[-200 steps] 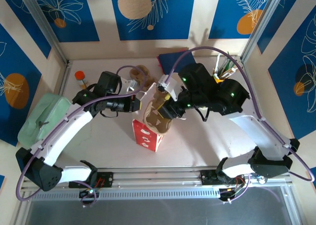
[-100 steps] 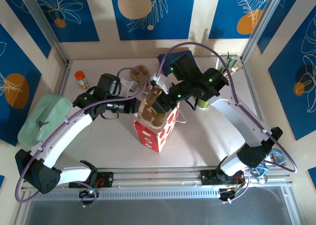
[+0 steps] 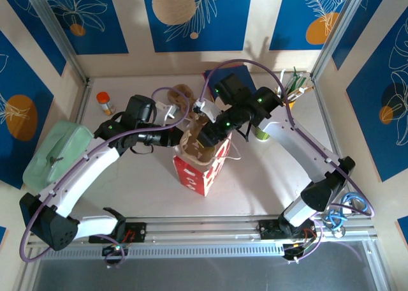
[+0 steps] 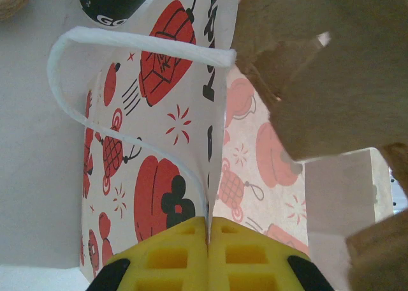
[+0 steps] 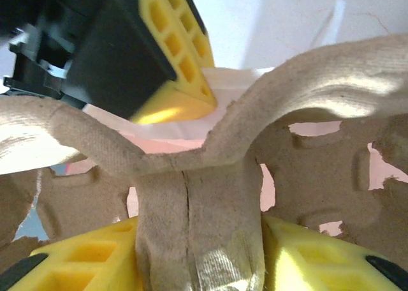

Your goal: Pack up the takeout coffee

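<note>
Loading cup carrier (image 3: 195, 141) into paper bag (image 3: 201, 176). Noted left end effector (image 4: 209, 237) pinched shut on bag rim, right end effector (image 5: 199, 253) clamped on carrier handle. Located green coffee cup (image 3: 260, 134) on worktop (image 3: 148, 184) right of bag. Next, probably: lower carrier straight, clear of bag walls.

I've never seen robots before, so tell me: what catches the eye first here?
Mid-table stands a red-and-white bag, its rim pinched by the left gripper. The right gripper clamps a brown carrier at the bag's mouth. A green cup peeks out beneath the right arm.
</note>
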`<state>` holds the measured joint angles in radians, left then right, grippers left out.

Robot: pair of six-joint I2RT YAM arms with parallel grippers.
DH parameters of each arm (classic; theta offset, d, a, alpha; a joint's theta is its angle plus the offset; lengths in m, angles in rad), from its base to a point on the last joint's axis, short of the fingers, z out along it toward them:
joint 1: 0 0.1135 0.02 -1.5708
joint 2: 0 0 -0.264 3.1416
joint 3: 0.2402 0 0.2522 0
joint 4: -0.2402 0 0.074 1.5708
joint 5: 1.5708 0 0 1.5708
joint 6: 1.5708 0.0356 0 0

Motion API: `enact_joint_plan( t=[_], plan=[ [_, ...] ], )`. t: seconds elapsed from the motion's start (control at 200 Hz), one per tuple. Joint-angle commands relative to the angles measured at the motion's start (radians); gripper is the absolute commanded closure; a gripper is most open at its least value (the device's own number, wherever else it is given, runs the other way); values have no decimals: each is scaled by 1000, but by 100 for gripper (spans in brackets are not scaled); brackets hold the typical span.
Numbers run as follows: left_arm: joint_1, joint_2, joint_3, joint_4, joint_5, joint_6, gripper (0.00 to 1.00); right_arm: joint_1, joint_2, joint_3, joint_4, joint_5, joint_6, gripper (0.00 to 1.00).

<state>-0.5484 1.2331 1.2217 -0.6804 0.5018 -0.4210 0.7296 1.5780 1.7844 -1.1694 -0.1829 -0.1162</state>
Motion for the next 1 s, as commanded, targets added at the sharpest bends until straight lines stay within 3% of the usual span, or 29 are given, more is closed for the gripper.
enact_joint_plan(
  t=[0.0,0.545,0.995],
  plan=[
    [-8,-14,5,12,44,25,100,-5,7,-32,-3,1,-20,54],
    [-8,-11,12,-13,69,48,100,-15,46,-90,16,80,-8,54],
    [-8,0,30,-21,67,57,100,42,59,-128,-28,232,-16,55]
  ],
)
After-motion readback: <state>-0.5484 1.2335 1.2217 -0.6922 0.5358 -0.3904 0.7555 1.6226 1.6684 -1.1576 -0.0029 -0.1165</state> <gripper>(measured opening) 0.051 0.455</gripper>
